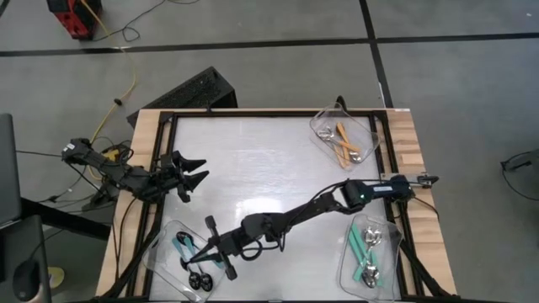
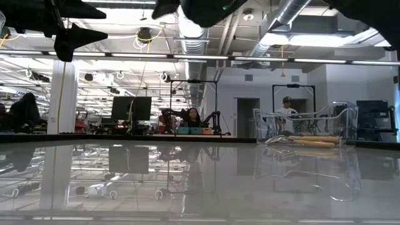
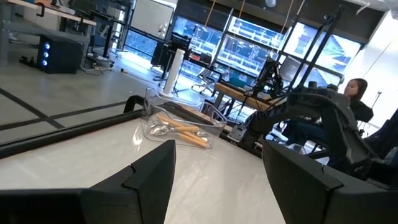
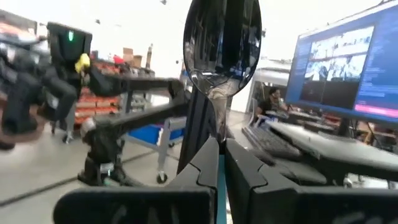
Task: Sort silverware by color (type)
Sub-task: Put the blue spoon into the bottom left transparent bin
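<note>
My right gripper [image 1: 200, 255] reaches across the table to the near left tray [image 1: 168, 240] and is shut on a blue-handled spoon with a shiny black bowl [image 4: 222, 37]. That tray holds more blue-handled spoons [image 1: 182, 245] with black bowls. Orange-handled spoons [image 1: 344, 141] lie in the far right tray and also show in the left wrist view [image 3: 183, 129]. Teal-handled spoons [image 1: 367, 249] lie in the near right tray. My left gripper [image 1: 195, 172] is open and empty above the table's left side. My right gripper pinches the spoon's thin blue handle [image 4: 221, 182] between its two fingers, just behind the neck of the bowl. The spoon lies along the fingers and sticks out past their tips, bowl foremost. The bowl touches nothing.
Three clear plastic trays stand on the white table: far right [image 1: 324, 126], near right [image 1: 389, 261] and near left. The low view shows the far right tray [image 2: 340, 119]. The table's middle [image 1: 253, 168] is bare. People sit at desks in the room beyond.
</note>
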Robot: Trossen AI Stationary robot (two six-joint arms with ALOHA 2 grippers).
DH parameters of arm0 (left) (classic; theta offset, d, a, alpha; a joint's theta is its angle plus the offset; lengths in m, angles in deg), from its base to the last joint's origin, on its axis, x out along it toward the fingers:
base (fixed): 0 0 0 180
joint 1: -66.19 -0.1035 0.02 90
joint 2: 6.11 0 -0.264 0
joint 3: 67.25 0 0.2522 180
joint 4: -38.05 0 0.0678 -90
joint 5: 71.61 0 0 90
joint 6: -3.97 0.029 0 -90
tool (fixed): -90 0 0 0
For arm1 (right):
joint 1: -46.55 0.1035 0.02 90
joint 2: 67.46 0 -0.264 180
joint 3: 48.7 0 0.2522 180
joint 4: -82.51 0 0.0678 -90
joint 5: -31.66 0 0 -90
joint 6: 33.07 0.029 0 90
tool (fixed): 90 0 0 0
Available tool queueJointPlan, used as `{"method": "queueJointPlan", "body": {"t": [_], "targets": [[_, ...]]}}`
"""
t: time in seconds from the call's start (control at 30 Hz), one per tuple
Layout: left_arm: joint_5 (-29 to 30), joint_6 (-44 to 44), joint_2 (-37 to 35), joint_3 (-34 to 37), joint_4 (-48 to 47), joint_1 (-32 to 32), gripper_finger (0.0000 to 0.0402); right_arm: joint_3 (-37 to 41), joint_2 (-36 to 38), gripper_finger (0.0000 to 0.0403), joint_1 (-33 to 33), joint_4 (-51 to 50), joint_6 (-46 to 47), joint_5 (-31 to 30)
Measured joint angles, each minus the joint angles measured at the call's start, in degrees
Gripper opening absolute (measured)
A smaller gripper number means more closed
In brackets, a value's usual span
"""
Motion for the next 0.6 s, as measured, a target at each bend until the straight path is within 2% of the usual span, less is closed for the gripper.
{"method": "queueJointPlan", "body": {"t": [0.1, 0.3, 0.6], "targets": [[-0.04, -0.06, 0.00, 0.00, -0.08, -0.02, 0.0226, -2.49, -0.16, 0.0033, -0.37, -1.70, 2.19, 1.23], [-0.04, 0.59, 0.00, 0.00, -0.13, -0.02, 0.0226, -2.52, -0.28, 0.0033, -0.66, -4.58, 3.51, 3.14], [-0.04, 0.21, 0.00, 0.00, 0.03, -0.02, 0.0226, -2.62, -3.29, 0.0033, -0.10, -1.81, 12.40, 3.80]]}}
